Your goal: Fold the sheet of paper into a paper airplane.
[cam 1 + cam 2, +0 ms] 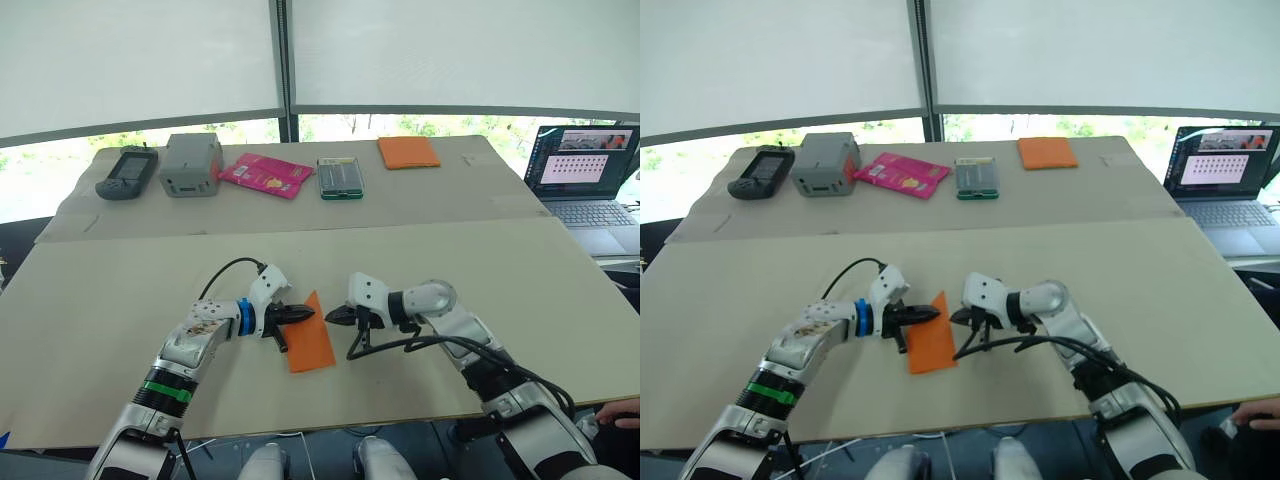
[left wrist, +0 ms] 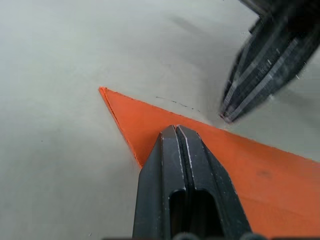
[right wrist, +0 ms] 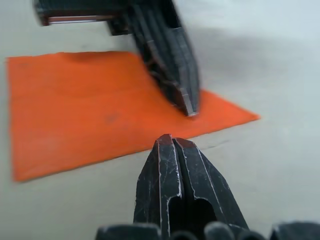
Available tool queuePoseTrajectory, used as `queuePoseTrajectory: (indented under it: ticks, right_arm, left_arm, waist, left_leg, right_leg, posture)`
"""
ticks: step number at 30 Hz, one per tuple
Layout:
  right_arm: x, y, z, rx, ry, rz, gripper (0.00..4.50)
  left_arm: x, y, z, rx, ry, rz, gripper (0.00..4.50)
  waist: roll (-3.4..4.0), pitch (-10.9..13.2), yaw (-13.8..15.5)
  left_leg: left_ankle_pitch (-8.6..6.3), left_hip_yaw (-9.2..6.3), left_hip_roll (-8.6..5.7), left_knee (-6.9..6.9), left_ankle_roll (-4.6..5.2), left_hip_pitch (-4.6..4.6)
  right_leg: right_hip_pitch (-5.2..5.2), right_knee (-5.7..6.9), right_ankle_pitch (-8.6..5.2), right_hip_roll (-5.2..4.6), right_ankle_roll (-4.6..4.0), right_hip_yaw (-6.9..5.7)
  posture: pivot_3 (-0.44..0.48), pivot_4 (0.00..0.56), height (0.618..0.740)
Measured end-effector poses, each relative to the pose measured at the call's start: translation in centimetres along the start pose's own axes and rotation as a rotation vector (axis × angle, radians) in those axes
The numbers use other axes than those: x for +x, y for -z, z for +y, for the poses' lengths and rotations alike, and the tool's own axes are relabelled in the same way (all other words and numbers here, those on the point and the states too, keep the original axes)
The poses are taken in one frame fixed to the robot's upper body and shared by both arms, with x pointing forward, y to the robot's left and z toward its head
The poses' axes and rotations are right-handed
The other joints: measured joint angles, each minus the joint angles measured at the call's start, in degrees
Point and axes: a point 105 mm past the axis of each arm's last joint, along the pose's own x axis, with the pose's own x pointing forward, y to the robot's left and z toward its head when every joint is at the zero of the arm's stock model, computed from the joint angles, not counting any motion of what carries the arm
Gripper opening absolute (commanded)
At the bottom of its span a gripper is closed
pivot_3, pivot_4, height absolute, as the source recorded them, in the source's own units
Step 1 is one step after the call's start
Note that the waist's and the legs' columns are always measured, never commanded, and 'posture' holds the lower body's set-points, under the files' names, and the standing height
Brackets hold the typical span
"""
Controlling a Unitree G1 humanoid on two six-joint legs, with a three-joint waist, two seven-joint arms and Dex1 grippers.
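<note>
left eye view: the tabletop [image 1: 120,300] carries everything but the laptop, and places here are given from the sheet of paper [image 1: 310,346], which lies flat near the tabletop's front edge, already folded to a long wedge with its point facing away from the robot. the laptop [image 1: 585,170] sits well apart from the paper, off to the right and farther back. along the far side, well beyond the paper, lie a grey box [image 1: 191,164], a black handheld device [image 1: 127,172], a pink packet [image 1: 265,174] and a smooth orange rectangle [image 1: 408,152].

the left pincer [image 1: 298,315] is closed, its tip pressing the paper near the point, likely to pin it. the right pincer [image 1: 335,315], also closed, moves low over the tabletop just beside the paper's right edge, probably ready to run along a crease.
</note>
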Motion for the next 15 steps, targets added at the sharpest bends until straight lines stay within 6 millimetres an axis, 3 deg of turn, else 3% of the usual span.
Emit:
queuePoseTrajectory:
  ticks: [5, 9, 12, 15]
  right_arm:
    - [1.9, 0.1, 0.1, 0.011, -0.034, -0.022, 0.00]
    - [2.0, 0.2, 0.4, 0.002, -0.048, -0.034, 0.00]
    - [2.0, 0.2, 1.1, 0.009, -0.074, -0.050, 0.00]
    - [1.3, 0.4, 3.5, 0.037, -0.143, -0.077, 0.00]
  left_arm:
    - [0.0, -0.2, 0.1, 0.009, -0.004, -0.002, 0.02]
    - [0.0, -0.2, 0.2, 0.009, -0.006, -0.001, 0.02]
    - [0.0, -0.2, 0.2, 0.011, -0.007, -0.001, 0.02]
    - [0.0, -0.2, 0.1, 0.016, -0.002, 0.000, 0.02]
  waist:
    - [0.00, 0.00, 0.03]
    - [0.00, 0.00, -0.02]
    - [0.01, -0.01, -0.02]
    - [0.01, -0.01, 0.15]
  left_leg:
    - [0.00, -0.02, -0.03, 0.00, 0.00, -0.10]
    - [0.00, -0.01, -0.03, 0.00, 0.00, -0.04]
    - [0.00, -0.02, -0.02, 0.00, 0.00, 0.00]
    - [0.00, -0.08, -0.02, 0.00, 0.00, -0.04]
  right_leg:
    - [-0.03, -0.02, 0.16, -0.02, -0.27, 0.00]
    - [0.00, -0.02, 0.16, -0.07, -0.26, 0.00]
    - [0.03, -0.01, 0.12, -0.04, -0.21, -0.01]
    - [0.03, -0.01, -0.01, -0.02, 0.00, -0.02]
  posture:
    - [0.000, 0.150, 0.740]
    - [0.000, 0.150, 0.740]
    - [0.000, 0.150, 0.740]
    - [0.000, 0.150, 0.740]
